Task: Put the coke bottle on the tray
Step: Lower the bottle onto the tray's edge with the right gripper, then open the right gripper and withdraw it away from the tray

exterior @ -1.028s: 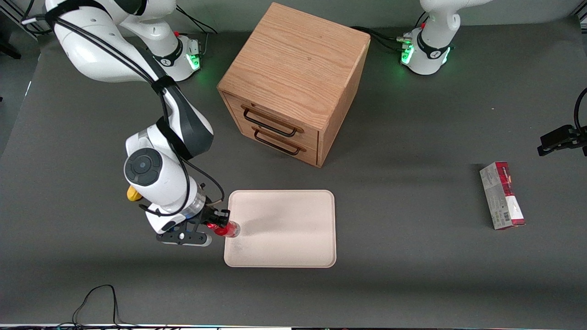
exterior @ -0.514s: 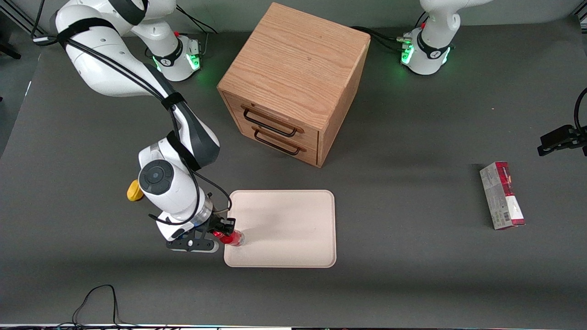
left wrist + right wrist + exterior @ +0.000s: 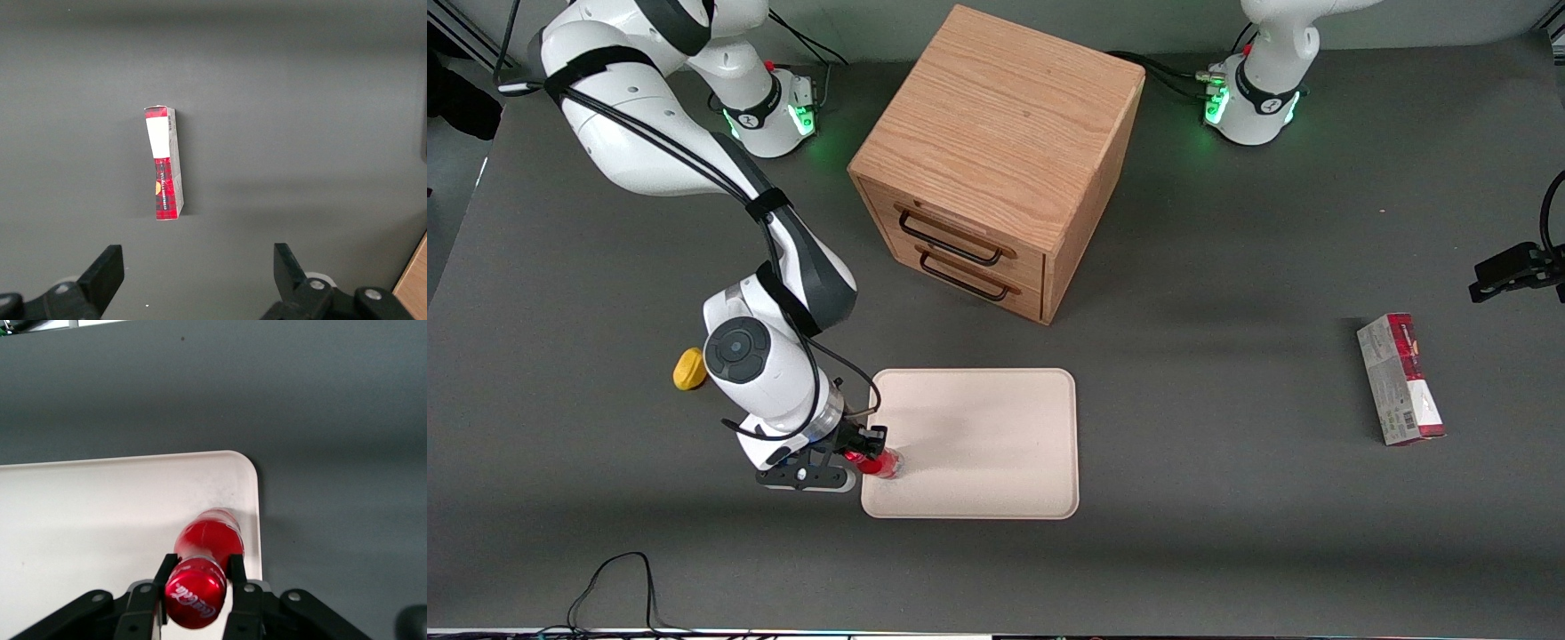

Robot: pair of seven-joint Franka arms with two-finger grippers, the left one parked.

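Observation:
The coke bottle is small, red, with a red cap bearing white lettering. My right gripper is shut on it near the cap, one finger on each side. The bottle stands upright over the pale cream tray, just inside the tray's edge toward the working arm's end, near the corner closest to the front camera. In the right wrist view the bottle's body is over the tray close to its rounded corner. I cannot tell whether the base touches the tray.
A wooden drawer cabinet stands farther from the front camera than the tray. A yellow rounded lump lies beside my arm. A red-and-grey carton lies toward the parked arm's end, also in the left wrist view.
My gripper has carried the bottle from the tray's edge a little farther over the tray and nearer the front camera. The last half second shows only a slight shift.

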